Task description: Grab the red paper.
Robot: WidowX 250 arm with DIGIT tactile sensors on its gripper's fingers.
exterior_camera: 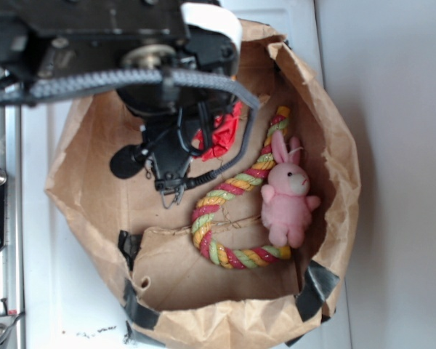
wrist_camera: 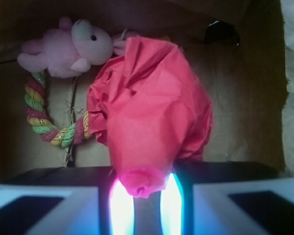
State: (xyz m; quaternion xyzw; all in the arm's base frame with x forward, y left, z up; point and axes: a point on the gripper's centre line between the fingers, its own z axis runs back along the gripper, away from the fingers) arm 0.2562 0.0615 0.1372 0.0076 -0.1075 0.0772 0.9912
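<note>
Wrist view shows our gripper (wrist_camera: 146,193) pinching only a narrow twisted corner of the red paper (wrist_camera: 152,107), so we judge it could tear or slip free.

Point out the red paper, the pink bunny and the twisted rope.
red paper (wrist_camera: 152,117), wrist view, middle of the wad.
pink bunny (exterior_camera: 287,200), exterior view, its body.
twisted rope (exterior_camera: 225,195), exterior view, the middle stretch.
</note>
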